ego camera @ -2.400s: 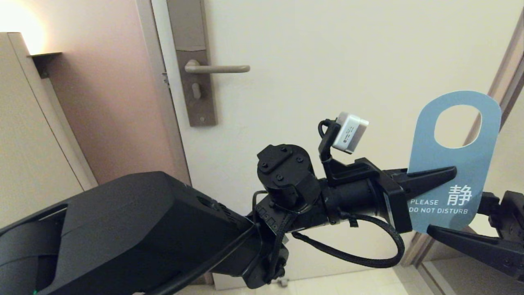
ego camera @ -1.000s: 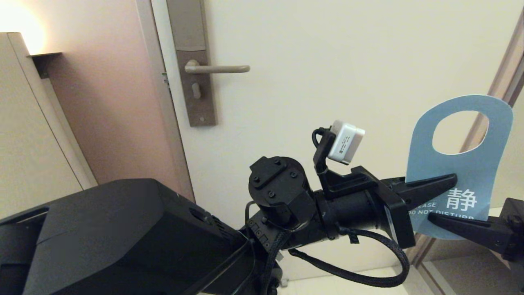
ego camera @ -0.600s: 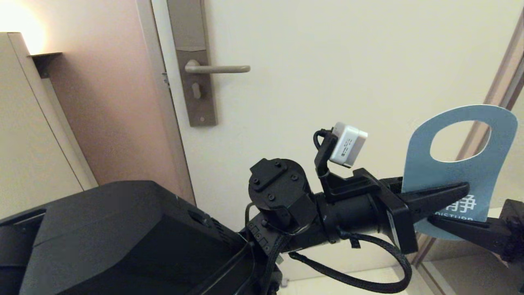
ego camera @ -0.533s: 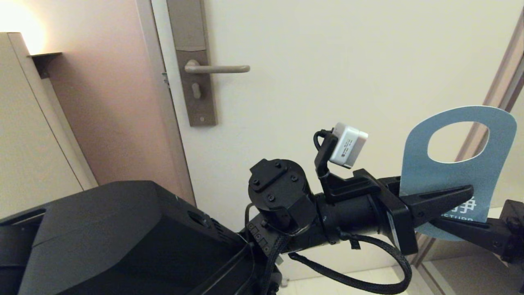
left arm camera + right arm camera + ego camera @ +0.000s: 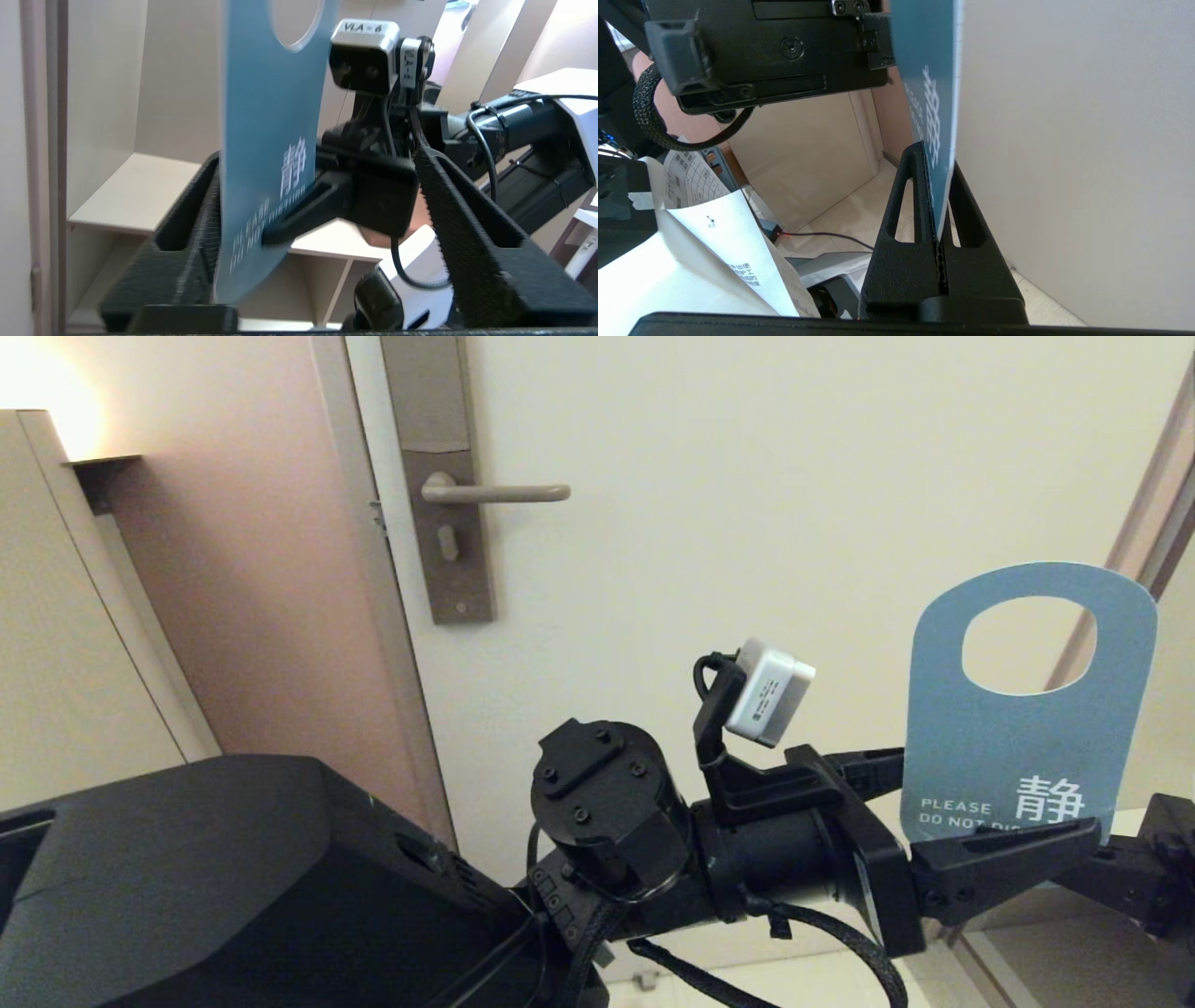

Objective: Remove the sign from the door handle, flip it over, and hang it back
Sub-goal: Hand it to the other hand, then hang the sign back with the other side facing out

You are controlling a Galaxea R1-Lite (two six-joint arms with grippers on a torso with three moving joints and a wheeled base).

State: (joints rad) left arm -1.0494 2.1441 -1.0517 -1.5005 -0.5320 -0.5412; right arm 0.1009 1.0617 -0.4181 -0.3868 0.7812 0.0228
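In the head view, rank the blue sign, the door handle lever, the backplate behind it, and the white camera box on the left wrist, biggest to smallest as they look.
1. sign, though it is nearer the camera, which inflates it
2. backplate
3. door handle lever
4. white camera box; close to the lever in looks, so this last pair is unsure

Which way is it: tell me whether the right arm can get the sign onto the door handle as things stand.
Probably yes. The right gripper is shut on the sign, the left gripper has opened, and the door handle hangs bare, off to the robot's left.

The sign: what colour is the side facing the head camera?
Blue with white lettering; the sign shows it best in the head view.
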